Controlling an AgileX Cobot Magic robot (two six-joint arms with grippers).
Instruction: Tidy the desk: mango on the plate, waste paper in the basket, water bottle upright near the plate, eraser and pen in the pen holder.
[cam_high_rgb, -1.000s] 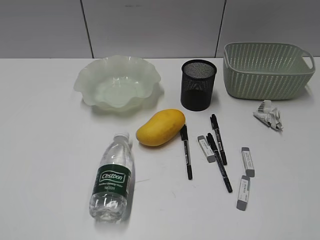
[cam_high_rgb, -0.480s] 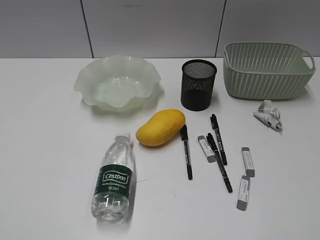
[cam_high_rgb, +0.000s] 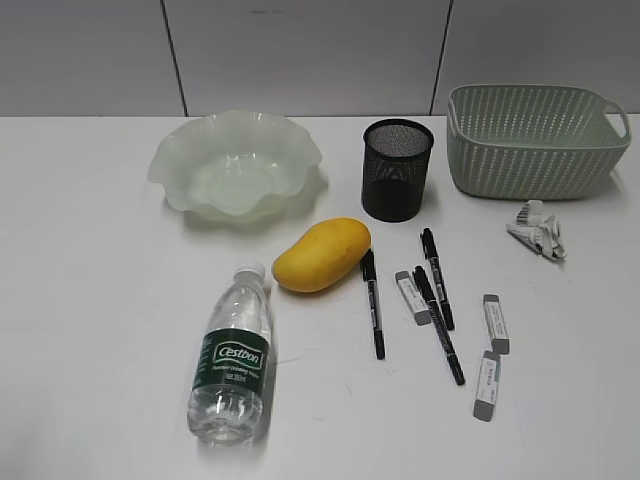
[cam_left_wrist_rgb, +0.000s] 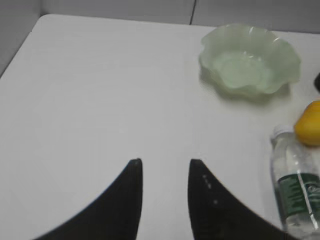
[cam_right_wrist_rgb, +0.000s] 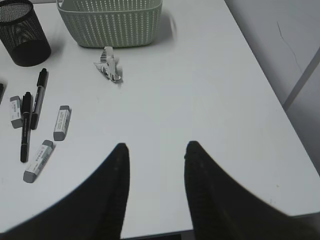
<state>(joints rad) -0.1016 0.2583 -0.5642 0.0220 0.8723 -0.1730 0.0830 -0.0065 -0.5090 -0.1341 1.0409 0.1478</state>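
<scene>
mango (cam_high_rgb: 322, 255): lies on desk (cam_high_rgb: 100, 300) between plate (cam_high_rgb: 237, 165) and bottle, touching nothing but maybe the nearest pen's cap. Smooth, rounded, likely slippery and bruisable; grab across the short middle, gentle squeeze.
water bottle (cam_high_rgb: 233, 355): on its side, cap toward mango, looks full so likely heavy, and it can roll. Take it around the labelled belly, then tip upright near plate.
waste paper (cam_high_rgb: 537, 231): crumpled wad just in front of basket (cam_high_rgb: 535, 140), not in it. Light, soft, crushes; pinch from above.
pens (cam_high_rgb: 434, 277): three black ones lying flat right of mango, thin and stiff; pinch mid-barrel.
erasers (cam_high_rgb: 495, 323): three grey-white blocks among and right of pens, small, stiff, low; grip across narrow sides.
pen holder (cam_high_rgb: 397, 169): upright, looks empty.
left gripper (cam_left_wrist_rgb: 165, 167): jaws apart, nothing between, above bare desk left of bottle.
right gripper (cam_right_wrist_rgb: 153, 150): jaws apart, empty, above bare desk right of erasers.
</scene>
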